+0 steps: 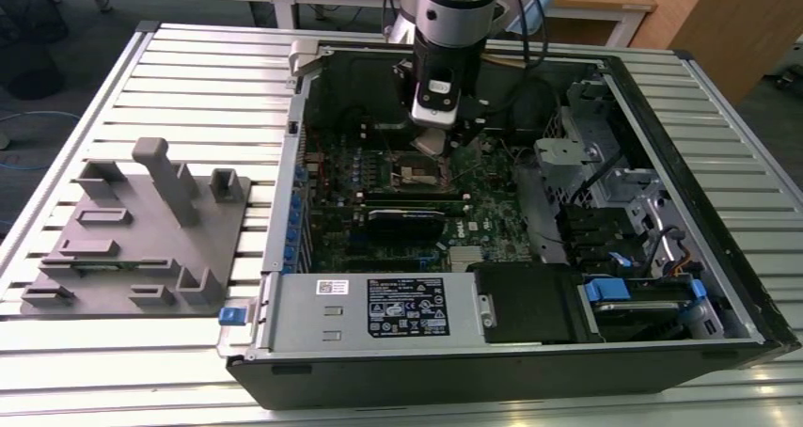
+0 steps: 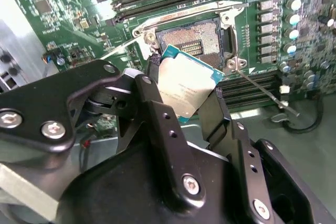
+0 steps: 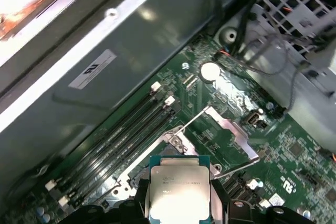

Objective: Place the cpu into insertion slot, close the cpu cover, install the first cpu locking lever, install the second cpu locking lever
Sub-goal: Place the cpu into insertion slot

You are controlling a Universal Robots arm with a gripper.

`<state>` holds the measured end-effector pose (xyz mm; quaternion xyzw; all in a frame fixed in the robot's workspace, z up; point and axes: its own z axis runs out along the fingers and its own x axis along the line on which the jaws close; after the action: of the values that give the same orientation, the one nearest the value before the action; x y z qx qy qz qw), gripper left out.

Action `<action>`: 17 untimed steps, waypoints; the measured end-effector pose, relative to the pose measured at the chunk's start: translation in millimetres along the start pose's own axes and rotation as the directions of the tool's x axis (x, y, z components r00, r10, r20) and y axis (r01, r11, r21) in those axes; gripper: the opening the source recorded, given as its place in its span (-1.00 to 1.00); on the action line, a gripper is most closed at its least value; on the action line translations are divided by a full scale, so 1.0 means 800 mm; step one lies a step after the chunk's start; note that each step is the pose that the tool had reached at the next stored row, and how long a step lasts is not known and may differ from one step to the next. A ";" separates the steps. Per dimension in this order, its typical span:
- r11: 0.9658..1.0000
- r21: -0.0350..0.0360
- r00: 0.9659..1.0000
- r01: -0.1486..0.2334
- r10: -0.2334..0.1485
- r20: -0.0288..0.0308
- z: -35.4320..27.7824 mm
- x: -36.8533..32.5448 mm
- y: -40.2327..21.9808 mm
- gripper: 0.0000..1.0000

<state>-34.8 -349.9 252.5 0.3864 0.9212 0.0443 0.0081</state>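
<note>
Claw (image 1: 433,143) is gripping the cpu (image 2: 185,85) by its edges, hovering just above the open insertion slot (image 2: 202,38), cpu cover (image 3: 231,132) standing raised; seating probably needs it level, corners squared, no forcing.

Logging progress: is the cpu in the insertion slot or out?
Out: the gripper holds the cpu between its fingers, above the bare insertion slot.

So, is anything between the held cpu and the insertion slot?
Nothing: in the second wrist view the cpu hangs by the open insertion slot, with the gap bare.
</note>
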 end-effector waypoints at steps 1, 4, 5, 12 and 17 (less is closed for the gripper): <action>1.000 0.000 1.000 -0.013 0.013 0.001 0.0000 0.0000 0.0000 0.07; 1.000 0.000 1.000 -0.022 0.022 0.002 0.0001 0.0000 0.0000 0.07; 1.000 0.000 1.000 -0.023 0.023 0.002 0.0001 0.0000 0.0000 0.07; 1.000 0.000 1.000 -0.024 0.024 0.002 0.0001 0.0000 0.0000 0.07; 1.000 -0.001 1.000 -0.024 0.024 0.002 0.0001 0.0000 0.0000 0.07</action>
<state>-34.8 -349.8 252.4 0.3975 0.9165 0.0442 0.0087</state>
